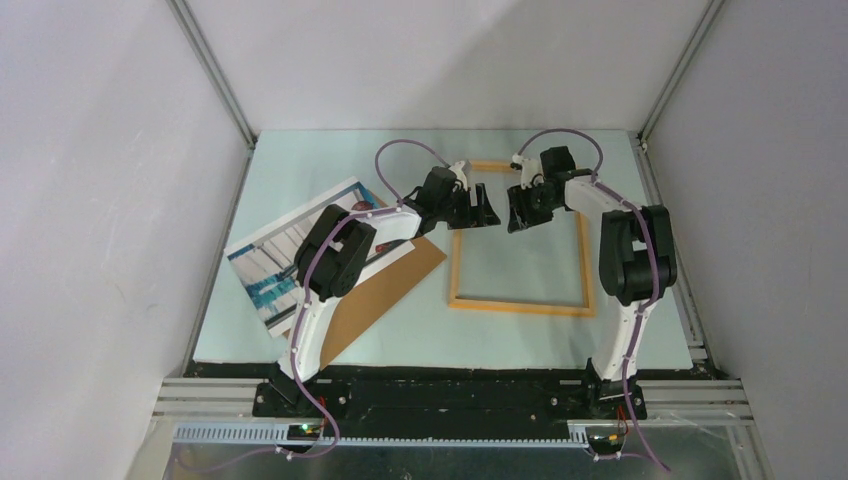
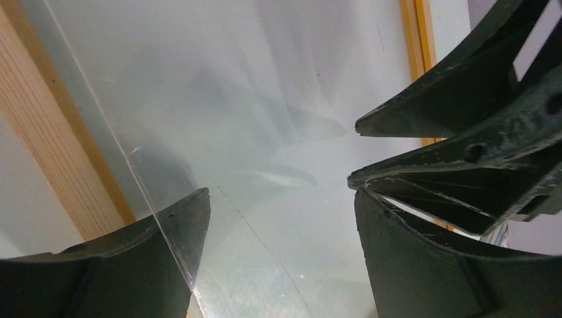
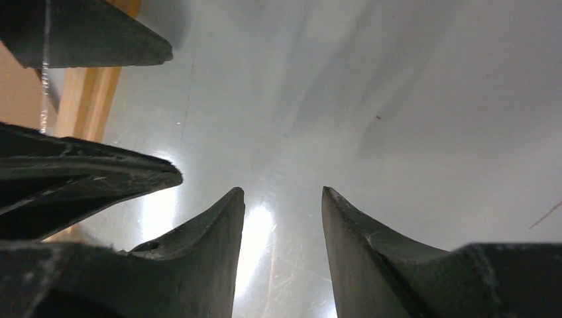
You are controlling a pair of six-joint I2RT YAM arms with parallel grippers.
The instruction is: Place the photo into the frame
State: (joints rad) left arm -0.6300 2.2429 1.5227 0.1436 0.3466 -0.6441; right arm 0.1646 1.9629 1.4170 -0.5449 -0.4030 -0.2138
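The orange-yellow frame (image 1: 520, 306) lies flat at the table's middle. The photo (image 1: 262, 262) lies face up at the left, partly under my left arm. Both grippers hover over the frame's upper part, tips facing each other. My left gripper (image 1: 484, 212) (image 2: 280, 195) is open and holds nothing. A clear sheet (image 2: 265, 99) covers the frame's opening, and its edge crosses in front of the left finger (image 2: 173, 228). My right gripper (image 1: 518, 214) (image 3: 283, 199) is open with a narrower gap, nothing in it, above the glossy sheet (image 3: 397, 99). Frame wood (image 2: 59, 152) (image 3: 89, 99) shows beside the fingers.
A plain brown backing board (image 1: 385, 285) lies between the photo and the frame, partly under the photo. The pale table (image 1: 300, 160) is walled in by white panels on three sides. The arm bases stand at the near edge.
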